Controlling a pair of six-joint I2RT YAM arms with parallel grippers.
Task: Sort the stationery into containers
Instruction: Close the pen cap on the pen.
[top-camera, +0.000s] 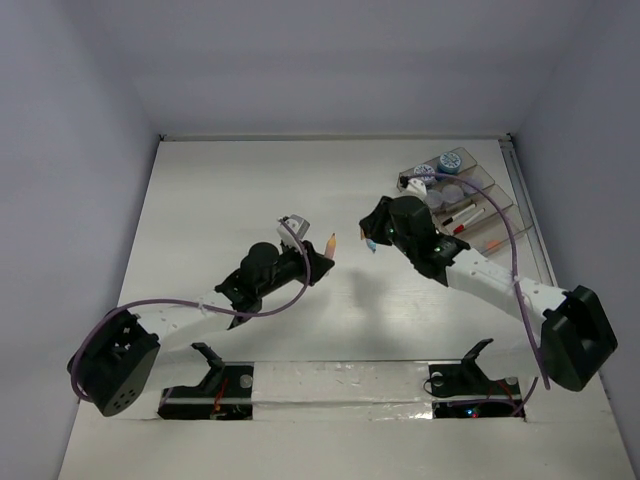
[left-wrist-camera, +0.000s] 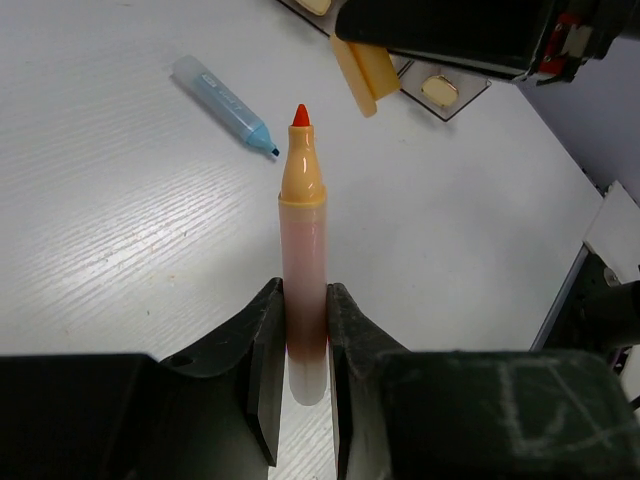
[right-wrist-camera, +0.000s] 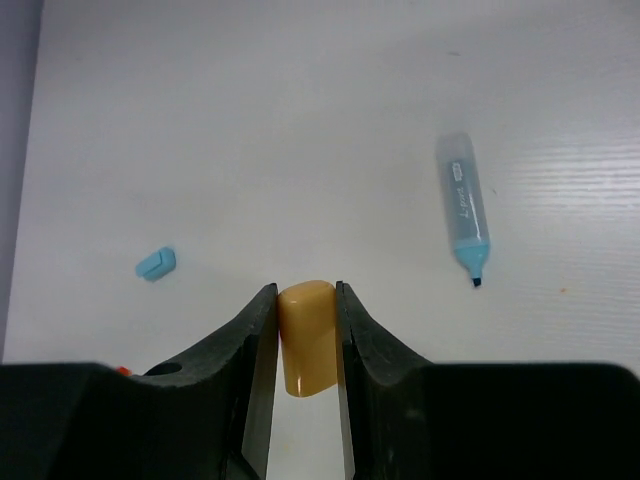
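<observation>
The left end effector is pressed onto the lower barrel of an orange highlighter, one finger on each side. The highlighter's long axis runs crosswise to the fingers. Its bare red-orange tip points toward the top of the left wrist view, with no cap on it. In the top view it is held above the middle of the bench, tip toward the far side.

The right end effector pinches the orange cap between its fingers, with the rounded closed end pointing up, crosswise to the fingers. The left wrist view shows this cap hanging just beyond the highlighter's tip and slightly to its right, not touching it.

A light-blue highlighter lies flat on the bench, also uncapped. In the right wrist view its dark tip points toward the camera. In the left wrist view the tip angles toward the orange one. Its light-blue cap lies well apart from it and shows clearly only in the right wrist view.

Only the top view shows the whole organiser tray, at the far right of the bench. A round jar with a blue patterned lid sits at its far end, and thin items lie in its long compartments. The right arm reaches across its near-left corner. The left wrist view catches only a corner of the tray behind the right end effector.
</observation>
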